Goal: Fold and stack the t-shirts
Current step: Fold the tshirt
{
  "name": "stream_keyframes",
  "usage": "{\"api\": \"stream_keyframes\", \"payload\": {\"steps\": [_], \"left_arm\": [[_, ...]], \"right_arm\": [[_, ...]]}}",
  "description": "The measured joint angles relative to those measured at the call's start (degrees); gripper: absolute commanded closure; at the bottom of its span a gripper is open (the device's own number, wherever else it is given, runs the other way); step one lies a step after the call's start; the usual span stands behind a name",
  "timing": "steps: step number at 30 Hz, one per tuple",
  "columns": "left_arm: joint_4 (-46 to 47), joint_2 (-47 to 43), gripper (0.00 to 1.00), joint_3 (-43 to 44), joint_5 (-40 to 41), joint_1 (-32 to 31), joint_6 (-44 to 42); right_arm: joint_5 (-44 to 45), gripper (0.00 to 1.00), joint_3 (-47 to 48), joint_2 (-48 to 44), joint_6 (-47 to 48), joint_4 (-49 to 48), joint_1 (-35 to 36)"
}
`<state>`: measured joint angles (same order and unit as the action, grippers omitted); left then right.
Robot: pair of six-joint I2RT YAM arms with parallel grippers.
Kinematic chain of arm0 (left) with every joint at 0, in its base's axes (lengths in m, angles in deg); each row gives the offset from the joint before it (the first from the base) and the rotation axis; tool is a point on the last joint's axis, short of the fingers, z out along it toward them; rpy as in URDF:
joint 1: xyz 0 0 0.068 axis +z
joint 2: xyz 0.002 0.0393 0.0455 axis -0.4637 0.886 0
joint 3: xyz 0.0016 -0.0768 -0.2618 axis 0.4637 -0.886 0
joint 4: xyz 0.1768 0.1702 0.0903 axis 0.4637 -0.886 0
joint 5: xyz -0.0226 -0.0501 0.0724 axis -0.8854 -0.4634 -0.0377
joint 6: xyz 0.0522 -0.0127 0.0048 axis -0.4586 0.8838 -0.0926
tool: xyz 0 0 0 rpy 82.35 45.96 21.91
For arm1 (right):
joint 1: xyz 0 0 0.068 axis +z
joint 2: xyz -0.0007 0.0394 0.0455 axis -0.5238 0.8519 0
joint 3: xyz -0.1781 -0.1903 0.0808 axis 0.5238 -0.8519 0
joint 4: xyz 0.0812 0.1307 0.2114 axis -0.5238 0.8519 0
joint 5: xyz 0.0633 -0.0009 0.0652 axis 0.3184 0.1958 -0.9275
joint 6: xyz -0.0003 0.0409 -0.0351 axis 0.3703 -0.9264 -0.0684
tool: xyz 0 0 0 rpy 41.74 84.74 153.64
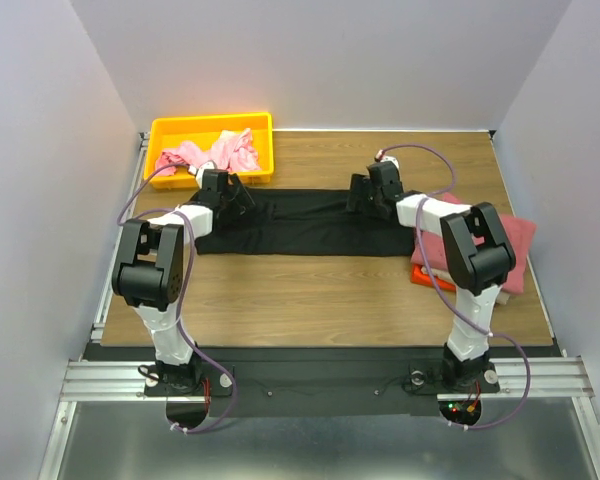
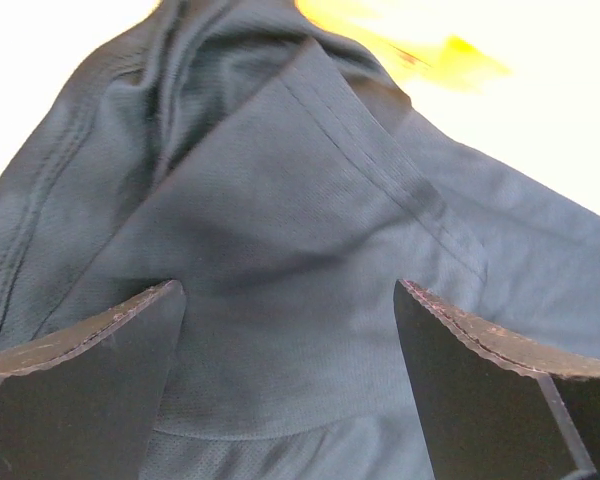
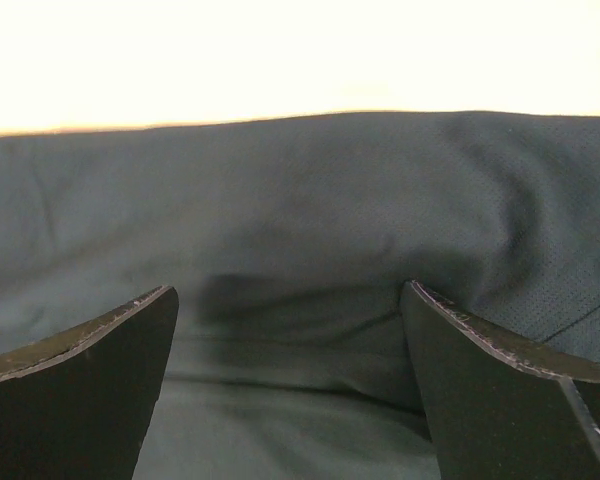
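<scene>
Black t-shirt (image 1: 300, 228) stretches mid-table (image 1: 310, 300), long axis running left to right. Over its far edge, left gripper (image 1: 234, 200) and right gripper (image 1: 363, 198) hang wide open and empty, one above each end, equally near.

Pale lavender walls (image 1: 320, 60) enclose a wooden table (image 1: 310, 290) fronted by an aluminium rail (image 1: 110, 378).

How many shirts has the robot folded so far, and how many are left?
Three look done: the rose-red shirt lies folded on the cream-white shirt and the orange shirt at the right. The black shirt is being worked on: it lies in a long band, the left hand and right hand open over it. The light pink shirt is left, crumpled in the yellow bin.
</scene>
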<state>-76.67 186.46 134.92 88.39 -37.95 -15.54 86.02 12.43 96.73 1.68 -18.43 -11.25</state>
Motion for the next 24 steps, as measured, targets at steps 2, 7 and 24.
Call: {"api": "stream_keyframes", "payload": {"steps": [2,7,24], "left_arm": [[-0.4,0.0,0.02,0.0,0.1,0.8,0.0],[-1.2,0.0,0.02,0.3,0.0,4.0,0.0],[-9.9,-0.2,0.02,3.5,4.3,9.7,0.5]], "right_arm": [[-0.9,0.01,-3.7,-2.6,-0.7,-0.8,0.4],[-1.2,0.01,-13.7,-10.6,-3.7,-1.1,5.3],[-2.2,0.0,-28.3,-25.0,-16.7,0.7,26.3]]}}
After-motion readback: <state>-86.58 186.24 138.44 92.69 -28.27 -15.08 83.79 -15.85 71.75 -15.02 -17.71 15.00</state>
